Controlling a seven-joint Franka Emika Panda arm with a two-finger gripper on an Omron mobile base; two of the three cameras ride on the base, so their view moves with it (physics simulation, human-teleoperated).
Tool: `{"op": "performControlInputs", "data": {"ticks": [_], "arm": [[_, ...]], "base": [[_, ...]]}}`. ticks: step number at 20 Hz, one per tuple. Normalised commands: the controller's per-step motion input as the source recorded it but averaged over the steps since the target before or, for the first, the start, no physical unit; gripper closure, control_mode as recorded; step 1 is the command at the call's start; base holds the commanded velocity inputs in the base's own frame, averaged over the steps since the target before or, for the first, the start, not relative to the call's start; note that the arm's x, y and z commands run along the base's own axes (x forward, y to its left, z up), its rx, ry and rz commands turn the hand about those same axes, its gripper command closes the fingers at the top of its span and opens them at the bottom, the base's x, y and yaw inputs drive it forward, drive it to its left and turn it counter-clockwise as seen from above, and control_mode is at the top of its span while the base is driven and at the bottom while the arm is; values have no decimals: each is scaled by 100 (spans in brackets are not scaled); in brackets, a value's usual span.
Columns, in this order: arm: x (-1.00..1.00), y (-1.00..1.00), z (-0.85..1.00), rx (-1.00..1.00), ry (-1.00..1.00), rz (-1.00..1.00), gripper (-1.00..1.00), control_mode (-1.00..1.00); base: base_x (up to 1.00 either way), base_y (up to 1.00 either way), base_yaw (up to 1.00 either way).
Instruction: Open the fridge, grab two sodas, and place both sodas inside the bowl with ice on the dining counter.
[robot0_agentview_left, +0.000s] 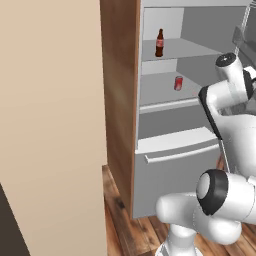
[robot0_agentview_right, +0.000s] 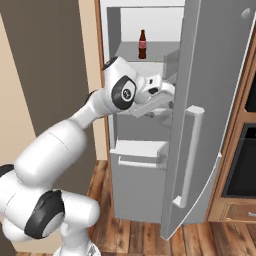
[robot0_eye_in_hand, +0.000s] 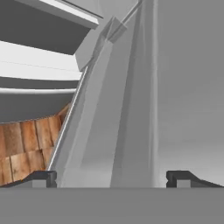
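Open fridge (robot0_agentview_right: 220, 100) on wood floor (robot0_agentview_right: 150, 235), tan wall (robot0_agentview_left: 50, 125).

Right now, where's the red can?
The red can stands on the fridge middle shelf in the left base view, one shelf below and slightly right of the brown bottle.

Fridge (robot0_agentview_right: 215, 100) – matt grey-silver metal, smooth; bottle (robot0_agentview_left: 160, 43) – glossy dark-brown glass, can (robot0_agentview_left: 178, 83) red with silver top, floor (robot0_agentview_left: 125, 230) grained wood planks
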Motion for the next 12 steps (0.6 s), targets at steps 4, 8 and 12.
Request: {"op": "performControlInputs", "data": {"ticks": [4,8,12], "arm": [[10,-100,-3,1,1,-1,-100,-100],[54,-99,0,1,9,0,-100,-100],[56,-91,0,3,6,0,-100,-100]], "base": [[0,0,0],[0,0,0],[0,0,0]]}}
